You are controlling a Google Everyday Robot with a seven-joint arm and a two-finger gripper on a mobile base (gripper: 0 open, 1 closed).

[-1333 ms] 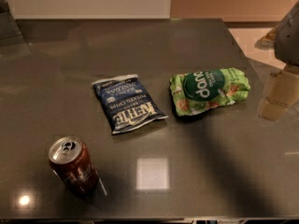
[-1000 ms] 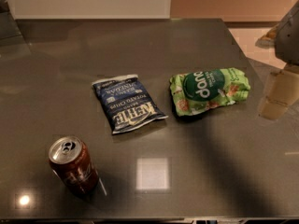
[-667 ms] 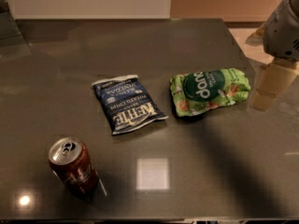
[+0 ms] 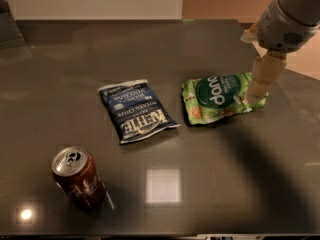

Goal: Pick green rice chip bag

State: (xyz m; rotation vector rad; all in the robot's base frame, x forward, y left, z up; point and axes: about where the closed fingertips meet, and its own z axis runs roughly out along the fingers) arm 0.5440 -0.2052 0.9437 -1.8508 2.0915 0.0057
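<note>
You are looking at a dark, shiny table with a white wall behind it. A square of light shines on the table top.

The green rice chip bag lies flat on the right side of the table. It is light green and crinkly, with a dark green circle and white letters on it. Its long side runs from about 9 o'clock to 3 o'clock.

The gripper hangs over the bag's 3 o'clock end. Most of the bag lies toward 9 o'clock from it. The gripper is open, but you cannot tell if it touches the bag.

I think you should come down on that near end. The bag looks thin and soft, so it may crumple or slip.

A dark blue Kettle chip bag lies at 9 o'clock from the green one, close but apart. A red soda can stands far off at 8 o'clock.
</note>
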